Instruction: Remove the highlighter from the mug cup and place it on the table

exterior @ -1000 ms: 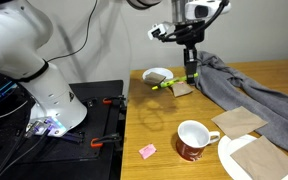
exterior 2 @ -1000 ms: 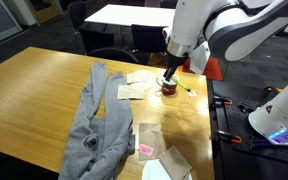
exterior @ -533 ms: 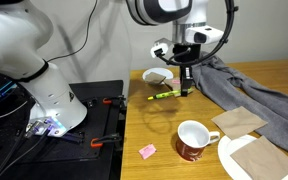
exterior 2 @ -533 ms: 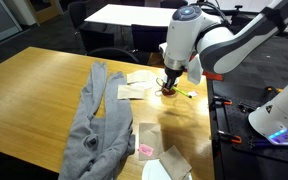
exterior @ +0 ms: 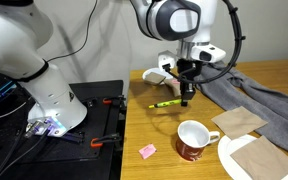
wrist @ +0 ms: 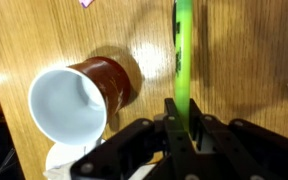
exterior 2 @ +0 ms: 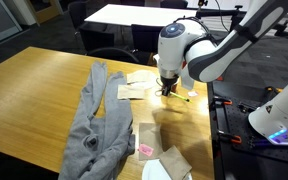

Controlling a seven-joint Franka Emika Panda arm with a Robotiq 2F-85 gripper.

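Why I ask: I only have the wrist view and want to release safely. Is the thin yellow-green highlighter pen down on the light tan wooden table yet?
Observer: In an exterior view the thin yellow-green highlighter pen hangs almost level, low over the light tan wooden table, held at one end by the pincer. I cannot confirm contact.
Operator: Anything near its free end?
Observer: That end points toward the table's edge beside the black bench.
Operator: What lies behind the pincer?
Observer: A small white plate sits farther back, and a crumpled grey cloth lies alongside.
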